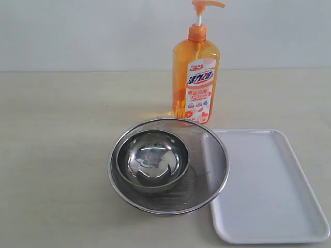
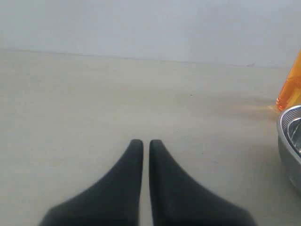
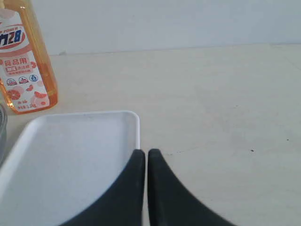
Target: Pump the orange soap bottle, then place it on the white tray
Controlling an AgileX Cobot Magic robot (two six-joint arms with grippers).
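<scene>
The orange soap bottle stands upright at the back of the table, its pump head raised on the white stem. The white tray lies flat at the front right with nothing on it. Neither arm shows in the exterior view. My left gripper is shut and holds nothing, hovering over bare table, with a sliver of the bottle at the frame's edge. Shut and holding nothing as well, my right gripper sits over the tray's rim, the bottle standing beyond the tray.
A round steel mesh strainer holding a steel bowl sits in front of the bottle, touching the tray's left edge. Its rim shows in the left wrist view. A pale wall runs behind the table.
</scene>
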